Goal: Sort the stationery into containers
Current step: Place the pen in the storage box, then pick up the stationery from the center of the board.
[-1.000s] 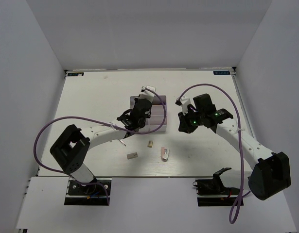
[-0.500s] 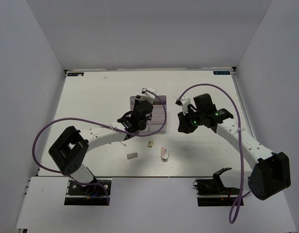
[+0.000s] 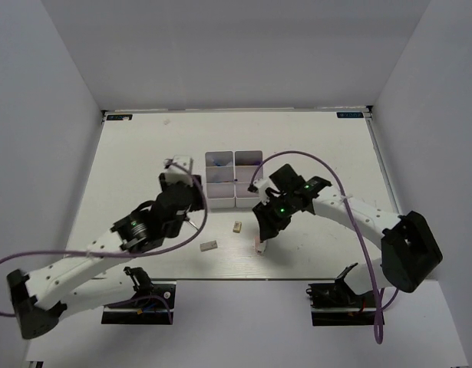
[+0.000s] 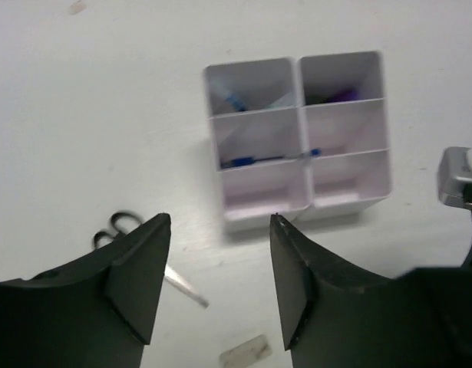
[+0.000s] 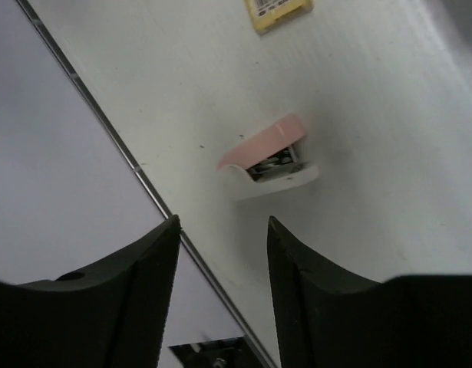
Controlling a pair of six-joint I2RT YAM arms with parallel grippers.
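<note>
Containers (image 3: 234, 178) stand mid-desk as a two-by-three cluster of white open bins. Your left end effector (image 4: 219, 222) faces them from the near-left side with its jaws apart and nothing between them. In your left wrist view a blue pen (image 4: 268, 159) lies in the middle row, crossing the divider between its two bins, and a purple highlighter (image 4: 339, 96) shows in the far right bin. The black-handled scissors (image 4: 117, 224) lie on the desk (image 4: 82, 115) to the near left of the cluster. The grey-white flat block (image 4: 245, 350) lies nearer still, apart from the scissors. Your right end effector (image 5: 222, 222) hangs over the white-pink stapler-like piece (image 5: 270, 157), jaws parted and empty, and the piece shows just beyond its fingertips. That piece lies on the desk close to the near edge, and the beige eraser (image 5: 278, 9) lies apart from it, toward the containers. Seen from above, the eraser, the flat block and the stapler-like piece all lie in front of the containers, between your two arms.
</note>
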